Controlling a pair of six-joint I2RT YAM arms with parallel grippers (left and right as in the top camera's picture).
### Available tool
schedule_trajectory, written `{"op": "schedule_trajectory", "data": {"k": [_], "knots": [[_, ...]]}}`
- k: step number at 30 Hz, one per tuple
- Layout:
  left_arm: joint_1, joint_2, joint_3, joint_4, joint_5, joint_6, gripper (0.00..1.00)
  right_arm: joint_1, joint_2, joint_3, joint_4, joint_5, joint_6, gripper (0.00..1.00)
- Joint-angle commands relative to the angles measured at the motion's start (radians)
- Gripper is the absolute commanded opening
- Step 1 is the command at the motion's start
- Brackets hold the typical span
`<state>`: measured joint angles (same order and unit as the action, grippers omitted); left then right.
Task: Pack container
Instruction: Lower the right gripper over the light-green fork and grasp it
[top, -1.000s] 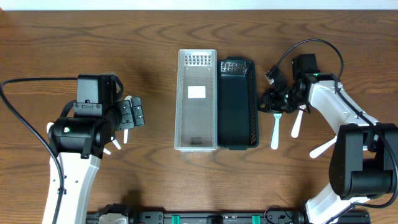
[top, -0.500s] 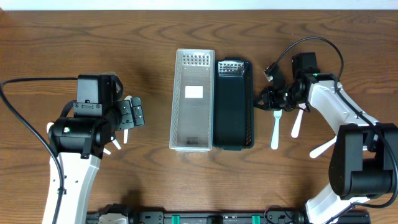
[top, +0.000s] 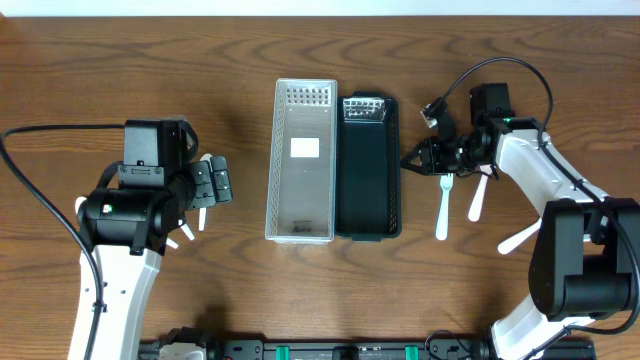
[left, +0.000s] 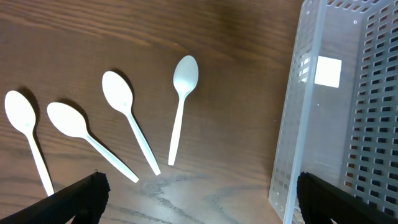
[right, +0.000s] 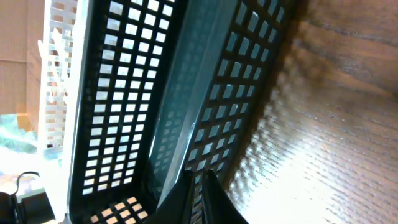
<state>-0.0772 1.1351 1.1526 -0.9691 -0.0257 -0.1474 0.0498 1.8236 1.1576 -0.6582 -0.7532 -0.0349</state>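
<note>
We see the right pincer (top: 412, 160) closed with nothing between its fingers. Its tip is set against the outer right wall of the dark basket (top: 370, 170), about midway along it. We judge that a closed tip serves here as a blunt pusher and that nothing is to be grasped there.

The dark basket lies in the middle of the tabletop (top: 100, 60), long side to long side with the clear basket (top: 300, 190), their walls touching. Both look empty, so we judge the packing not yet begun.

The left pincer (top: 215, 182) stands wide open and holds nothing. It hangs over four white spoons (left: 180, 106) that lie loose on the wood, bowls pointing away, the nearest one apart from the clear basket's wall. Open jaws above them suit a pick, in our view.

For room, there is bare wood between the spoons and the clear basket, and a broad free band beyond the baskets' far ends. The right side is tighter: more white utensils (top: 442, 210) lie just beside the right pincer on its near side, so any sweep there risks scattering them
</note>
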Motion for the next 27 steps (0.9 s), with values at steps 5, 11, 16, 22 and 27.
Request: {"op": "schedule_trajectory", "data": {"k": [5, 11, 16, 22, 27], "knots": [[0.002, -0.003, 0.023, -0.003, 0.000, 0.014, 0.98, 0.002, 0.000, 0.013, 0.015, 0.374, 0.140, 0.31], [0.002, -0.003, 0.023, -0.003, 0.000, 0.016, 0.98, -0.060, -0.040, 0.137, -0.111, 0.621, 0.200, 0.53], [0.002, -0.003, 0.023, -0.003, 0.000, 0.016, 0.98, -0.133, -0.116, 0.321, -0.264, 0.640, 0.199, 0.99], [0.002, -0.003, 0.023, -0.003, 0.000, 0.016, 0.98, -0.157, -0.188, 0.370, -0.330, 0.545, 0.291, 0.99], [0.002, -0.003, 0.023, -0.002, 0.000, 0.016, 0.98, -0.089, -0.162, 0.319, -0.438, 0.733, 0.409, 0.99]]}}
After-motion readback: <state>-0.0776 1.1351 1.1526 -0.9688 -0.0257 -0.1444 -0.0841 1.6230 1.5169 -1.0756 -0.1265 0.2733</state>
